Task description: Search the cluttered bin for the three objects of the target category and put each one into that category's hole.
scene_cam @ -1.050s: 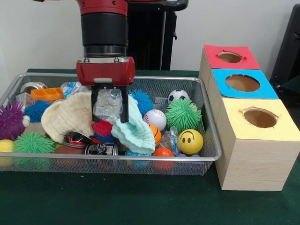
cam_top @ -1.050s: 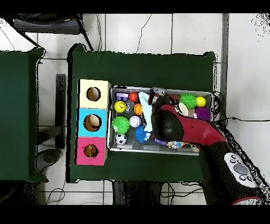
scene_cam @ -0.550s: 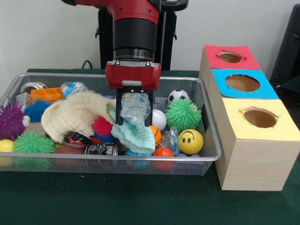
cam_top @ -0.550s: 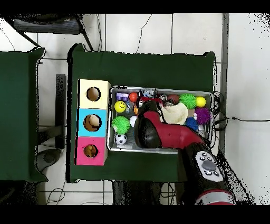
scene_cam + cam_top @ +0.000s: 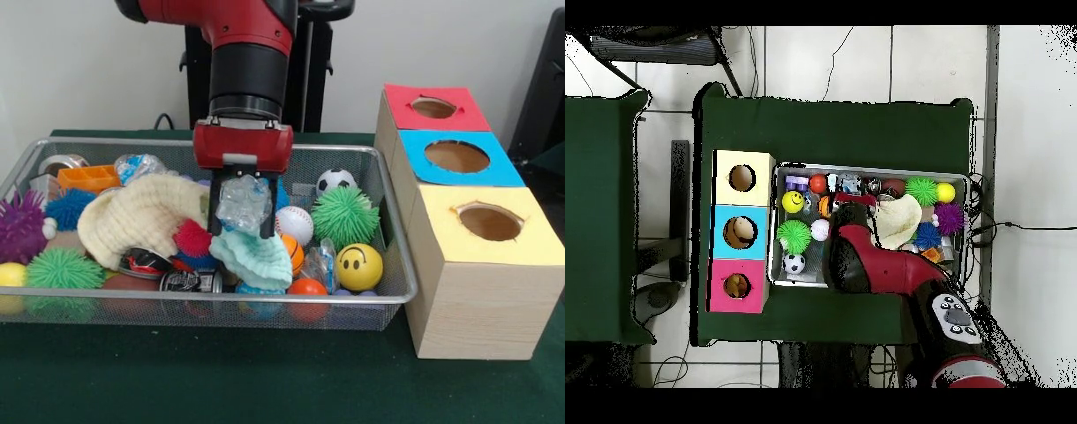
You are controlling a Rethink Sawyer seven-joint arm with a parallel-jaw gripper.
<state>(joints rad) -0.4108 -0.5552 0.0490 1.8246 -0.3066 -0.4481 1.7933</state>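
My gripper [image 5: 243,231] hangs over the middle of the wire bin [image 5: 265,299], shut on a crumpled clear plastic bottle [image 5: 243,201] held just above a mint-green cloth [image 5: 256,256]. In the overhead view the gripper and the bottle show just beyond the red arm's end. Another clear plastic piece [image 5: 137,165] lies at the bin's back left, and a third [image 5: 323,261] stands by the yellow smiley ball [image 5: 359,266]. To the bin's right stand three boxes with holes: red [image 5: 433,108], blue [image 5: 456,156], yellow [image 5: 490,222].
The bin holds a cream cloth [image 5: 132,216], spiky balls in green [image 5: 344,215], purple [image 5: 19,226] and blue [image 5: 69,208], a baseball [image 5: 294,223], a small soccer ball [image 5: 335,181], an orange tray [image 5: 86,177] and crushed cans [image 5: 190,281]. Green cloth covers the table [image 5: 265,380].
The gripper has carried the plastic bottle to the right, from over the cream cloth to over the mint cloth, and slightly downward. In the last half second it eased a little left.
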